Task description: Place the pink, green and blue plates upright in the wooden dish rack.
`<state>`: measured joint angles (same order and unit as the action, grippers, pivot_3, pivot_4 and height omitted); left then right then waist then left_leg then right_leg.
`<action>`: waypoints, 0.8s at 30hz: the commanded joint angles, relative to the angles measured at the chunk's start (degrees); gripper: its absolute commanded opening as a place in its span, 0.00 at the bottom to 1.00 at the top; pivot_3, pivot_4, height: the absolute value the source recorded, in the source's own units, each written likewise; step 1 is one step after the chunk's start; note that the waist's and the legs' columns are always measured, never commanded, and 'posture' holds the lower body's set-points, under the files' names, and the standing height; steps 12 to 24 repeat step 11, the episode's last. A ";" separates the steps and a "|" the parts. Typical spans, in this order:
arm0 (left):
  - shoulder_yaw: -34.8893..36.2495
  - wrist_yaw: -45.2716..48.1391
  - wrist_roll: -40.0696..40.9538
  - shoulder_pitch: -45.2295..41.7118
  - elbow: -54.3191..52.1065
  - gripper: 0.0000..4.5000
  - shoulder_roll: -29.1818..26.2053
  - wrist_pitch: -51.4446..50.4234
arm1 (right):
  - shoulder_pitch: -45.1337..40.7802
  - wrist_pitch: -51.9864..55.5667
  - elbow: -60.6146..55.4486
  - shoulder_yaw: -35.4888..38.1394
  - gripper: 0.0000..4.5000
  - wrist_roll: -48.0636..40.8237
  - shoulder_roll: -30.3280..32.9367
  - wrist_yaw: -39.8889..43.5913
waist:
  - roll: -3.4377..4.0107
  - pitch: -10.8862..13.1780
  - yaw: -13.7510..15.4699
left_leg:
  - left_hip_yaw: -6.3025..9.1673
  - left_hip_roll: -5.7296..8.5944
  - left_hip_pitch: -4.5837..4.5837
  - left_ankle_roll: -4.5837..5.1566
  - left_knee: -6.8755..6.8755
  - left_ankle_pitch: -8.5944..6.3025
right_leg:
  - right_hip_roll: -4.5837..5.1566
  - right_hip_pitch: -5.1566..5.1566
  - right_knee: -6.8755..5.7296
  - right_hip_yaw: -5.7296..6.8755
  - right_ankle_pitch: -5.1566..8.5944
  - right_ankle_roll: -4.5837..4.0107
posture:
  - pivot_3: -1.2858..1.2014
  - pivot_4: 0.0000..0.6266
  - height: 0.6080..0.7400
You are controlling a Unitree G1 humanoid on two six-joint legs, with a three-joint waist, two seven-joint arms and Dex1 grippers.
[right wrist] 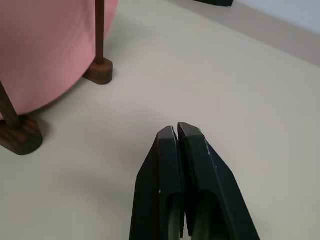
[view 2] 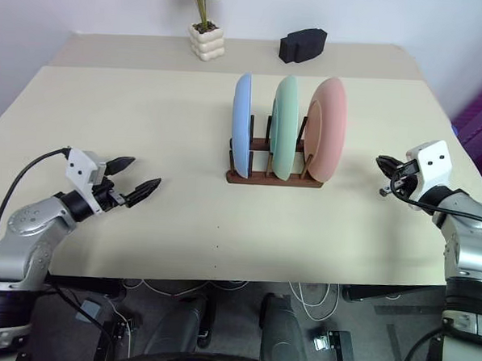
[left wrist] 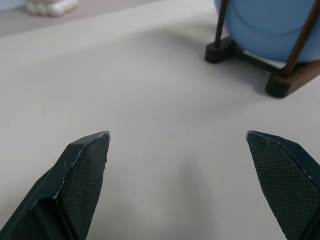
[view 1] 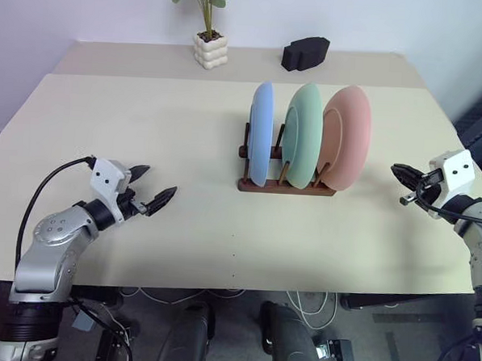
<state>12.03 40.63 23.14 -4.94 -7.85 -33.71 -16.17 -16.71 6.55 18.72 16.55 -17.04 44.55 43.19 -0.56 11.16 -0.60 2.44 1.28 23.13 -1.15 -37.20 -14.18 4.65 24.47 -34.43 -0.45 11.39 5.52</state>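
Item: rack (view 1: 288, 185), centre frame, long axis left to right; we count blue plate (view 1: 261, 133), green plate (view 1: 303, 135), pink plate (view 1: 346, 137) upright in it. Left gripper (view 1: 151, 187), lower left, spread, empty. Right gripper (view 1: 404, 186), right edge, clenched, empty, nearer the pink plate.

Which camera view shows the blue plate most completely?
The left eye view: there the whole blue plate stands upright at the left end of the wooden dish rack, beside the green plate. The right eye view shows it whole too, more edge-on. The left wrist view shows just its lower part between pegs.
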 commanded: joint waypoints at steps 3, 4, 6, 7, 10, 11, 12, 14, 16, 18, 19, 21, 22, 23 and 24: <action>1.54 0.20 0.54 -0.53 -1.54 1.00 -0.66 0.63 | -0.74 -2.19 0.18 1.25 0.01 -0.16 -0.92 -0.51 | 0.00 0.00 -0.08 | -0.08 0.00 -0.06 0.00 0.00 0.00 | 0.00 0.00 -0.04 -0.09 0.00 0.00 | 0.52 0.24 0.97; 1.54 0.17 0.53 -0.55 -1.58 1.00 -0.66 0.59 | -0.92 -2.28 0.39 1.18 0.01 -0.09 -0.97 -0.51 | 0.00 0.00 -0.09 | -0.10 0.00 -0.08 0.00 0.01 0.00 | 0.00 0.00 -0.05 -0.11 0.00 0.00 | 0.52 0.24 0.97; 1.33 0.16 0.39 -0.60 -1.45 1.00 -0.54 0.63 | -1.22 -2.43 0.88 1.14 0.01 -0.05 -0.90 -0.41 | 0.00 0.00 -0.10 | -0.13 0.00 -0.10 0.00 0.01 0.00 | -0.01 0.00 -0.05 -0.12 -0.01 0.00 | 0.52 0.24 0.97; 1.25 0.14 0.34 -0.58 -1.45 1.00 -0.48 0.64 | -1.25 -2.45 0.99 1.19 0.01 -0.08 -0.83 -0.37 | 0.00 0.00 -0.10 | -0.15 0.00 -0.11 0.00 0.02 0.00 | -0.01 0.00 -0.06 -0.13 -0.01 0.01 | 0.52 0.24 0.97; 1.13 -0.02 0.36 -0.63 -1.54 1.00 -0.33 0.50 | -1.53 -2.56 1.53 1.26 0.01 -0.09 -0.58 -0.30 | 0.00 0.00 -0.07 | -0.20 -0.01 -0.13 0.00 0.02 0.00 | -0.01 0.00 -0.07 -0.18 -0.02 0.03 | 0.52 0.24 0.97; 1.11 -0.14 0.37 -0.67 -1.58 1.00 -0.23 0.48 | -1.83 -2.64 1.86 1.16 0.01 0.04 -0.52 -0.35 | 0.00 0.00 -0.07 | -0.22 -0.01 -0.14 0.00 0.02 0.00 | -0.01 0.00 -0.07 -0.19 -0.03 0.04 | 0.52 0.24 0.97; 1.11 -0.14 0.37 -0.67 -1.58 1.00 -0.23 0.48 | -1.83 -2.64 1.86 1.16 0.01 0.04 -0.52 -0.35 | 0.00 0.00 -0.07 | -0.22 -0.01 -0.14 0.00 0.02 0.00 | -0.01 0.00 -0.07 -0.19 -0.03 0.04 | 0.52 0.24 0.97; 1.11 -0.14 0.37 -0.67 -1.58 1.00 -0.23 0.48 | -1.83 -2.64 1.86 1.16 0.01 0.04 -0.52 -0.35 | 0.00 0.00 -0.07 | -0.22 -0.01 -0.14 0.00 0.02 0.00 | -0.01 0.00 -0.07 -0.19 -0.03 0.04 | 0.52 0.24 0.97; 1.11 -0.14 0.37 -0.67 -1.58 1.00 -0.23 0.48 | -1.83 -2.64 1.86 1.16 0.01 0.04 -0.52 -0.35 | 0.00 0.00 -0.07 | -0.22 -0.01 -0.14 0.00 0.02 0.00 | -0.01 0.00 -0.07 -0.19 -0.03 0.04 | 0.52 0.24 0.97; 1.11 -0.14 0.37 -0.67 -1.58 1.00 -0.23 0.48 | -1.83 -2.64 1.86 1.16 0.01 0.04 -0.52 -0.35 | 0.00 0.00 -0.07 | -0.22 -0.01 -0.14 0.00 0.02 0.00 | -0.01 0.00 -0.07 -0.19 -0.03 0.04 | 0.52 0.24 0.97; 1.11 -0.14 0.37 -0.67 -1.58 1.00 -0.23 0.48 | -1.83 -2.64 1.86 1.16 0.01 0.04 -0.52 -0.35 | 0.00 0.00 -0.07 | -0.22 -0.01 -0.14 0.00 0.02 0.00 | -0.01 0.00 -0.07 -0.19 -0.03 0.04 | 0.52 0.24 0.97; 1.11 -0.14 0.37 -0.67 -1.58 1.00 -0.23 0.48 | -1.83 -2.64 1.86 1.16 0.01 0.04 -0.52 -0.35 | 0.00 0.00 -0.07 | -0.22 -0.01 -0.14 0.00 0.02 0.00 | -0.01 0.00 -0.07 -0.19 -0.03 0.04 | 0.52 0.24 0.97; 1.11 -0.14 0.37 -0.67 -1.58 1.00 -0.23 0.48 | -1.83 -2.64 1.86 1.16 0.01 0.04 -0.52 -0.35 | 0.00 0.00 -0.07 | -0.22 -0.01 -0.14 0.00 0.02 0.00 | -0.01 0.00 -0.07 -0.19 -0.03 0.04 | 0.52 0.24 0.97; 1.11 -0.14 0.37 -0.67 -1.58 1.00 -0.23 0.48 | -1.83 -2.64 1.86 1.16 0.01 0.04 -0.52 -0.35 | 0.00 0.00 -0.07 | -0.22 -0.01 -0.14 0.00 0.02 0.00 | -0.01 0.00 -0.07 -0.19 -0.03 0.04 | 0.52 0.24 0.97; 1.11 -0.14 0.37 -0.67 -1.58 1.00 -0.23 0.48 | -1.83 -2.64 1.86 1.16 0.01 0.04 -0.52 -0.35 | 0.00 0.00 -0.07 | -0.22 -0.01 -0.14 0.00 0.02 0.00 | -0.01 0.00 -0.07 -0.19 -0.03 0.04 | 0.52 0.24 0.97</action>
